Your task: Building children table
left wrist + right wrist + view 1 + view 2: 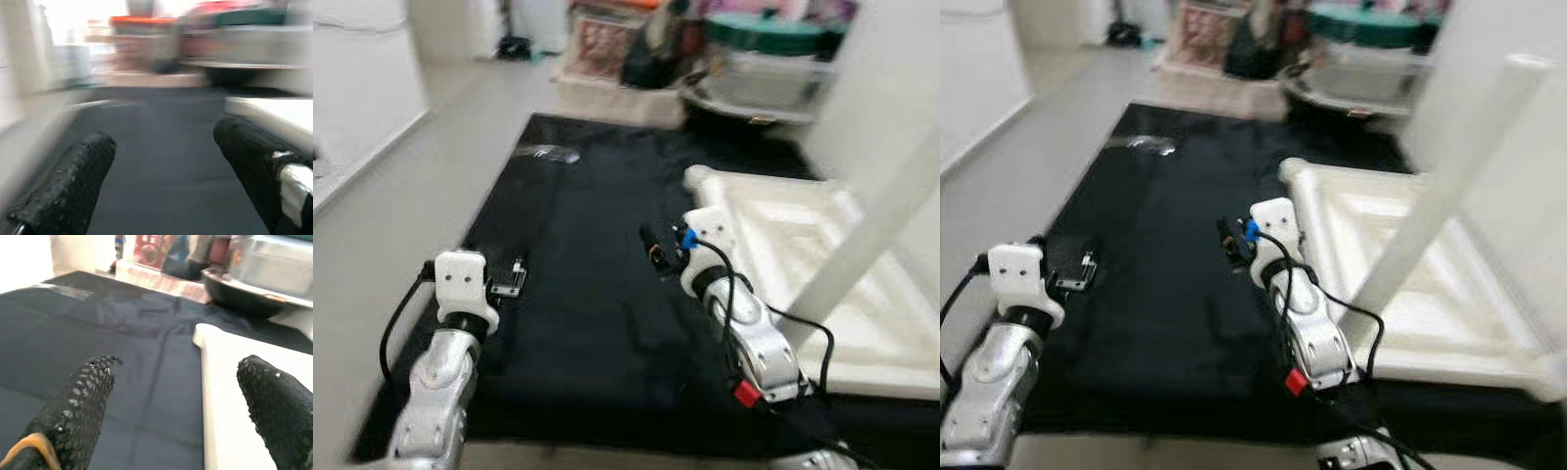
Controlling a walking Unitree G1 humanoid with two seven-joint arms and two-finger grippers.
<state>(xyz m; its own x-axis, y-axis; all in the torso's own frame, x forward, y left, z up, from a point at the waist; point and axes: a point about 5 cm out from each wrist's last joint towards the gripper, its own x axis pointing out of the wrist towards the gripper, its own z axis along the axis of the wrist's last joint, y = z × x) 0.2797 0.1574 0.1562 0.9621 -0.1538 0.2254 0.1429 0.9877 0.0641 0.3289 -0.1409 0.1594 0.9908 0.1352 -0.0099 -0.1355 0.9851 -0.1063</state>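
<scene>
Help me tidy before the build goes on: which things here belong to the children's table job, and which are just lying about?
For the job:
white tabletop, upside down
white leg standing on it
black mat beneath
right gripper, open by the tabletop's corner
left gripper, open

Lying about:
storage bins beyond the mat

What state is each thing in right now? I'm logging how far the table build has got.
Table top: upside down on the black mat, underside ribs up.
Table leg: fitted, standing up from the underside, leaning.
Left gripper: open, holding nothing, over the mat.
Right gripper: open, holding nothing, at the table top's edge.
</scene>
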